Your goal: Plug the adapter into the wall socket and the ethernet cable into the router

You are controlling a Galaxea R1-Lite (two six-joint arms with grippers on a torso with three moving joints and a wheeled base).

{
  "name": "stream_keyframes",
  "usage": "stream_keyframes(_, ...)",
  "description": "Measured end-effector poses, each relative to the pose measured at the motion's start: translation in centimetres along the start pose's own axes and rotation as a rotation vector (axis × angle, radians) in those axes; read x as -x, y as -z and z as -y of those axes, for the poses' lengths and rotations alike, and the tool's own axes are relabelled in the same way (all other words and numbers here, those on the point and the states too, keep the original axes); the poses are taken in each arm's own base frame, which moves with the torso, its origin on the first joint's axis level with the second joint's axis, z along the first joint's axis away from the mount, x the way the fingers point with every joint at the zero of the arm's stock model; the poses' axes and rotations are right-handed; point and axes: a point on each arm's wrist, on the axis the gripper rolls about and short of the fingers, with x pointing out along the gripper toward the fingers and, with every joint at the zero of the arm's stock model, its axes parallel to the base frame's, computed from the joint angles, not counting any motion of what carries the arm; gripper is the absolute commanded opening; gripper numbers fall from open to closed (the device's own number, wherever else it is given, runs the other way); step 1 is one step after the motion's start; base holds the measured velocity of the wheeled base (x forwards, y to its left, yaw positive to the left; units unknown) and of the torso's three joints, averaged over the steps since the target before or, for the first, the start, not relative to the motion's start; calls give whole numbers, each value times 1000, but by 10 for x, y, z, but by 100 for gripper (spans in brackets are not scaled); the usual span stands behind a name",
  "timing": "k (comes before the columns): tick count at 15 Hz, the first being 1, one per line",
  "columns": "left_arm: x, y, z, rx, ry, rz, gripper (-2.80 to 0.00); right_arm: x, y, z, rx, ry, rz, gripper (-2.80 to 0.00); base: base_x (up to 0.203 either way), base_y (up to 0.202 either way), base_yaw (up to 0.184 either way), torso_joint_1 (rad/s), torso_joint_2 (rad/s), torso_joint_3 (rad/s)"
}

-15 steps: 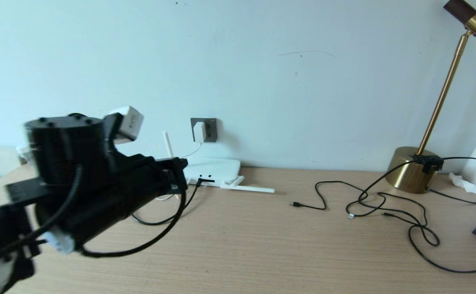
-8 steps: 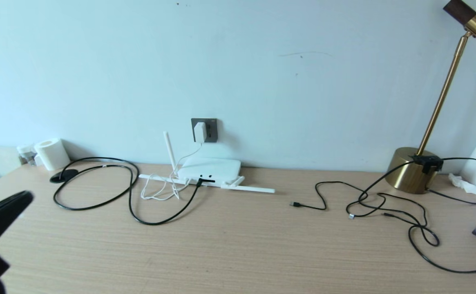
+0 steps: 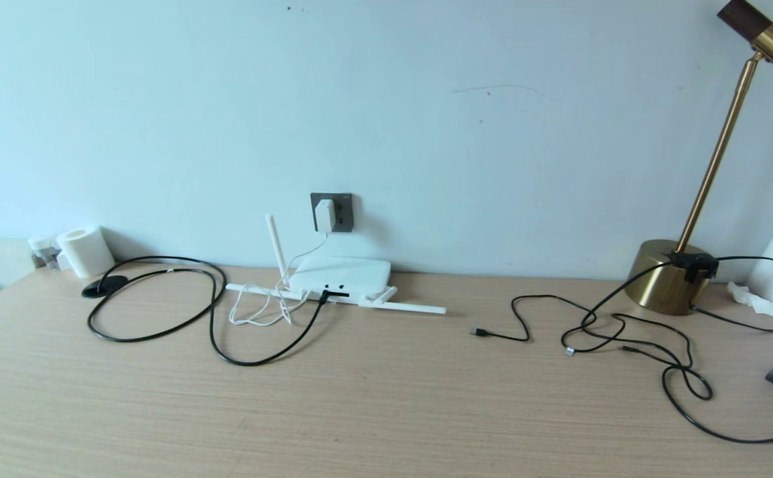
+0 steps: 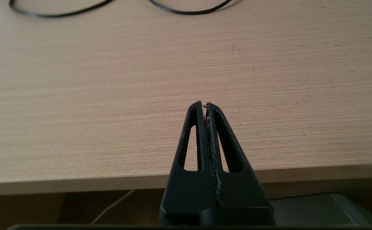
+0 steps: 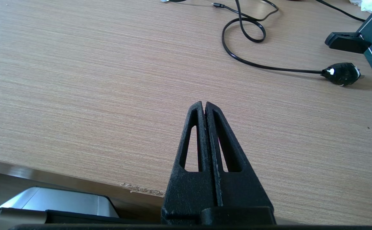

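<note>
The white adapter [image 3: 324, 216] sits plugged into the dark grey wall socket [image 3: 341, 211], its thin white cord [image 3: 260, 307] looping down onto the table. Below it lies the white router [image 3: 346, 275] with its stick antennas. The thick black ethernet cable [image 3: 210, 312] ends at a port on the router's front edge [image 3: 324, 297]. Neither arm shows in the head view. My left gripper [image 4: 204, 105] is shut and empty over the table's near edge. My right gripper [image 5: 203, 104] is likewise shut and empty near the front edge.
A white paper roll [image 3: 84, 251] stands at the back left. A brass lamp [image 3: 670, 275] stands at the back right, with thin black cables [image 3: 625, 332] tangled before it. A black plug [image 5: 340, 73] and a dark stand [image 5: 347, 42] lie at the right.
The left arm, which filled the left of the head view a second ago, has drawn back toward me and left that view. The adapter and ethernet cable stay plugged in.
</note>
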Motion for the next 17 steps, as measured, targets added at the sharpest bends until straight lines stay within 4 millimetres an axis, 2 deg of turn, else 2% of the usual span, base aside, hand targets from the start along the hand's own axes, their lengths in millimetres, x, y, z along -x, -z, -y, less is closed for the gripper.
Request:
stream_keyframes(4,9,7,1,-76,37,111,-280,0,0,0,0,-1,0,-280,0,0,0,0,0,0)
stream_keyframes(7,15,10,0,29,-7,191,-280,0,0,0,0,0,-1,-280,0,0,0,0,0,0)
stream_keyframes(17,17,12,0,68,-13,223,-280,-2,0,1,-36,54,12,-280,0,0,0,0,0,0)
